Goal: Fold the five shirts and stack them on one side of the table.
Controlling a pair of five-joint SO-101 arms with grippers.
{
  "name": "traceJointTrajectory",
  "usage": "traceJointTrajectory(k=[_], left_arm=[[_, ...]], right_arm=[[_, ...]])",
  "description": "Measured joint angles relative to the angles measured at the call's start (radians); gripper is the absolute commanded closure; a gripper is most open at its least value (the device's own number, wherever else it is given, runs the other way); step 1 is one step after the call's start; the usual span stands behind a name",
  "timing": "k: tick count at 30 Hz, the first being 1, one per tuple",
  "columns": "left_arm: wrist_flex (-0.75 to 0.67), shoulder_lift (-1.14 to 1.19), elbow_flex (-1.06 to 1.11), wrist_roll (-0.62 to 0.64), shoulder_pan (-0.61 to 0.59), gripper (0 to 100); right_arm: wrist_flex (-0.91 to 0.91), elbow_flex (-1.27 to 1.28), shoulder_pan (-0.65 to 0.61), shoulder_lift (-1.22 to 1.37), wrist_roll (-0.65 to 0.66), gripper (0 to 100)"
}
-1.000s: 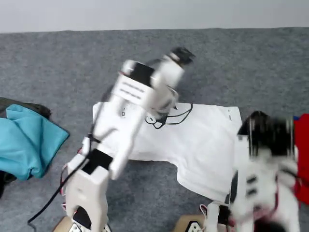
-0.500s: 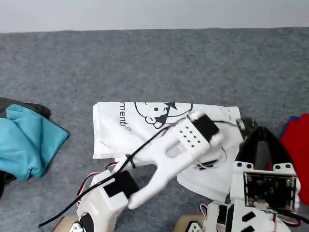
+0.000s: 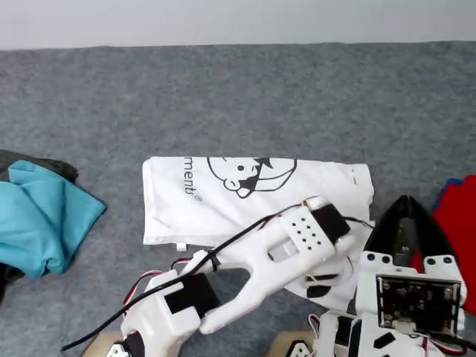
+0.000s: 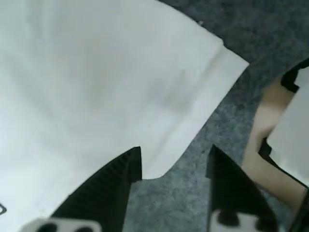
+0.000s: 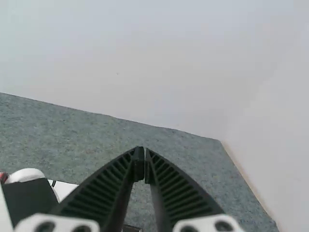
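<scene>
I see my left gripper [image 4: 175,151], jaws spread, has dropped closer to the near hem of the white shirt [image 3: 223,201]; right gripper [image 5: 144,153] stays pressed together, raised.

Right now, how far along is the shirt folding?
Done: the white shirt looks partly folded. In hand: the open left gripper straddles its corner; the right gripper is shut, raised, empty. Left: finishing that fold, plus the bunched teal shirt on a dark garment and the red shirt, at opposite edges of the table.
</scene>
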Motion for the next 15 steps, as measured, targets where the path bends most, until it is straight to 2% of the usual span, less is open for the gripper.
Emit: traceJointTrajectory(k=[15], left_arm=[[-0.055,0.124,-0.025,-0.008,0.006,77]], right_arm=[[0.000,-0.002,0.000,0.000,0.000,99.0]])
